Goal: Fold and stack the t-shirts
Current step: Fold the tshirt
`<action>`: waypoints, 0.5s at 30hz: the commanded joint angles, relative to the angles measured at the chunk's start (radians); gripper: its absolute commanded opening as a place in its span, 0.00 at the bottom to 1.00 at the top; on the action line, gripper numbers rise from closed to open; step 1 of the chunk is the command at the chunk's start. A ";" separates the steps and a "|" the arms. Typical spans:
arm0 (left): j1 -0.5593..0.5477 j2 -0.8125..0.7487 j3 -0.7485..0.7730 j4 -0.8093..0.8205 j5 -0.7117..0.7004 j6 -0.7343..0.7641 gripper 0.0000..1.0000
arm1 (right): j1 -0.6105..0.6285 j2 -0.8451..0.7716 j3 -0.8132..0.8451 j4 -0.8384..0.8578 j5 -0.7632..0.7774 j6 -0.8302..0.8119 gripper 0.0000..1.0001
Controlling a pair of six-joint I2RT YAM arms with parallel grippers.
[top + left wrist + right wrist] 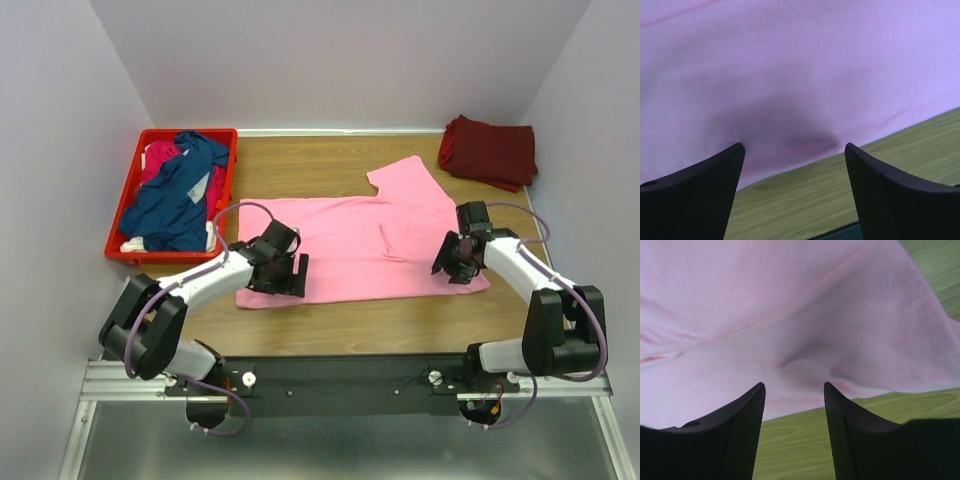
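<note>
Jaws of the left gripper [795, 147] stand wide apart with nothing between them. Through the gap the left wrist view shows the near hem of the light pink t-shirt [350, 240] and bare table [400, 320] wood. This gripper sits low over the shirt's near left corner. The right gripper [794, 385] is parted less far, a moderate gap, and also holds nothing. Its 2 fingertips [752, 405] point at the shirt's near edge by the near right corner, with cloth just beyond them and wood beneath.

The pink shirt lies spread flat across the middle of the table, with 1 sleeve angled toward the far edge and a small crease near its centre. A dark maroon t-shirt [490, 152] lies folded at the far right corner, only a narrow gap from the pink one's sleeve. At the far left corner a red crate [120, 210] holds a crumpled navy blue t-shirt [180, 200] on top of a magenta t-shirt [160, 158] — both heaped and unfolded.
</note>
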 commanded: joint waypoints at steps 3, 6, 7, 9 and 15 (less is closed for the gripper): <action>0.005 0.030 0.202 -0.106 -0.063 -0.026 0.90 | 0.018 0.032 0.152 -0.017 -0.002 -0.052 0.58; 0.011 0.145 0.341 -0.074 -0.152 -0.009 0.90 | 0.025 0.095 0.221 0.033 -0.034 -0.085 0.58; 0.012 0.211 0.394 -0.062 -0.155 -0.002 0.90 | 0.028 0.134 0.233 0.048 -0.037 -0.090 0.58; 0.014 0.295 0.433 -0.054 -0.157 0.015 0.90 | 0.037 0.182 0.259 0.082 -0.049 -0.102 0.58; 0.014 0.386 0.419 0.003 -0.160 0.027 0.90 | 0.047 0.299 0.239 0.122 -0.040 -0.121 0.58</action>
